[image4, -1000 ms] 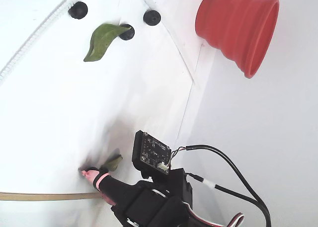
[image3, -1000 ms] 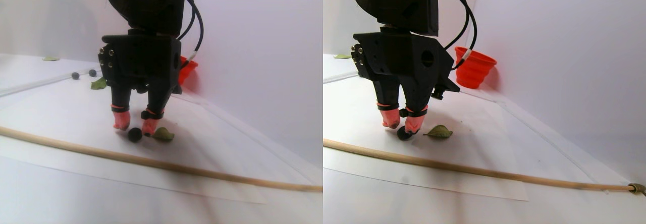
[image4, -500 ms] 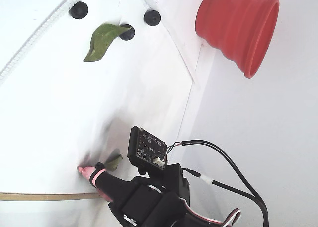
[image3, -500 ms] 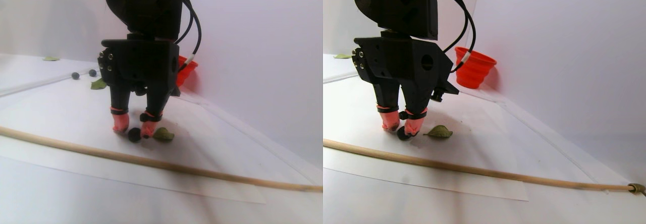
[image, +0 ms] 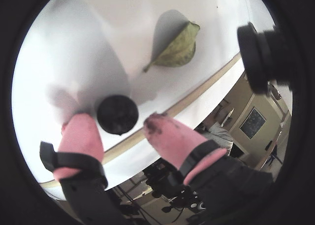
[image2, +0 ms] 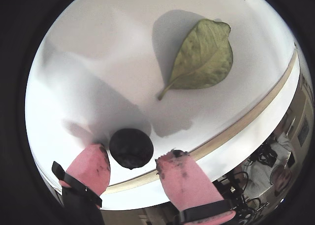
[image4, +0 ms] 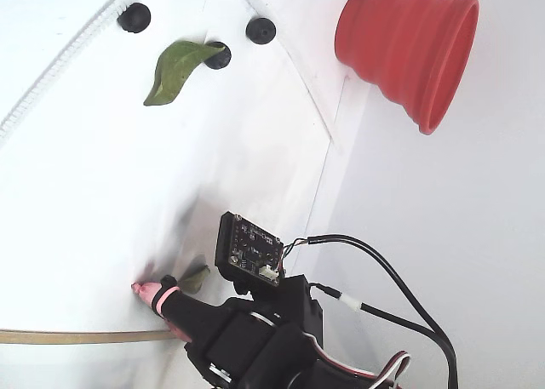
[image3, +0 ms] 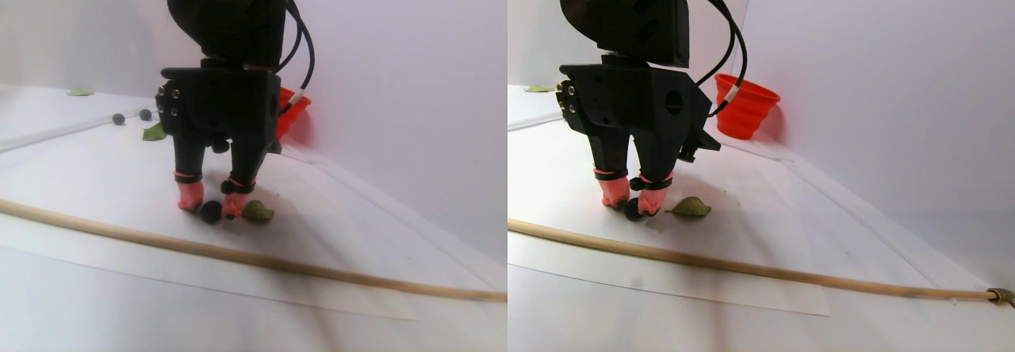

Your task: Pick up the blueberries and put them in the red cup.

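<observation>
Your tool (image2: 132, 161) down on white bench (image2: 98, 62), pink fingertips (image2: 91, 166) spread either side of one blueberry (image2: 131, 148), not clamped. Left pad touching berry, right apart. Leaf (image2: 203, 55) just beyond. Wooden rod (image3: 277, 262) near front edge. More blueberries (image4: 261, 30) and red cup (image4: 407, 47) toward far corner.

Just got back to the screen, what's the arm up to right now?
The gripper is down at the white sheet with its pink fingertips on either side of one blueberry, jaws open and not yet shut on it. A leaf lies just beyond. The red cup sits at the far end, with more berries and another leaf near it. A wooden stick lies across the sheet by the gripper.
</observation>
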Controlling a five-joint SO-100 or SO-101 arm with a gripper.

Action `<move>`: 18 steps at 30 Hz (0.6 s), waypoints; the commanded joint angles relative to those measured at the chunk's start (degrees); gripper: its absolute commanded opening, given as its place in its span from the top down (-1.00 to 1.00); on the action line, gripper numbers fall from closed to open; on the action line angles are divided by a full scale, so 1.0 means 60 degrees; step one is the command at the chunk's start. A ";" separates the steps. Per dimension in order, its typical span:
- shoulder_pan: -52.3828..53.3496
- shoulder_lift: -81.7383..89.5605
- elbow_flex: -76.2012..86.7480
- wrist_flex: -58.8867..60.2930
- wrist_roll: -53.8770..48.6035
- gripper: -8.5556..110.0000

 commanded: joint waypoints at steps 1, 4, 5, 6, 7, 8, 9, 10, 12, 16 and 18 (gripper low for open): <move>0.0308 0.0000 -0.0190 -0.0205 -0.0015 0.56; 0.0352 -0.0103 -0.0249 -0.0220 -0.0059 0.58; 0.0352 -0.0146 -0.0264 -0.0234 -0.0059 0.58; 0.0352 -0.0161 -0.0278 -0.0234 -0.0073 0.59; 0.0352 -0.0190 -0.0278 -0.0234 -0.0088 0.59; 0.0352 -0.0220 -0.0293 -0.0234 -0.0088 0.60; 0.0352 -0.0249 -0.0293 -0.0234 -0.0103 0.60; 0.0352 -0.0264 -0.0308 -0.0234 -0.0117 0.61; 0.0381 -0.0322 -0.0337 -0.0249 -0.0132 0.61; 0.0381 -0.0381 -0.0381 -0.0249 -0.0161 0.62; 0.0381 -0.0352 -0.0381 -0.0249 -0.0190 0.64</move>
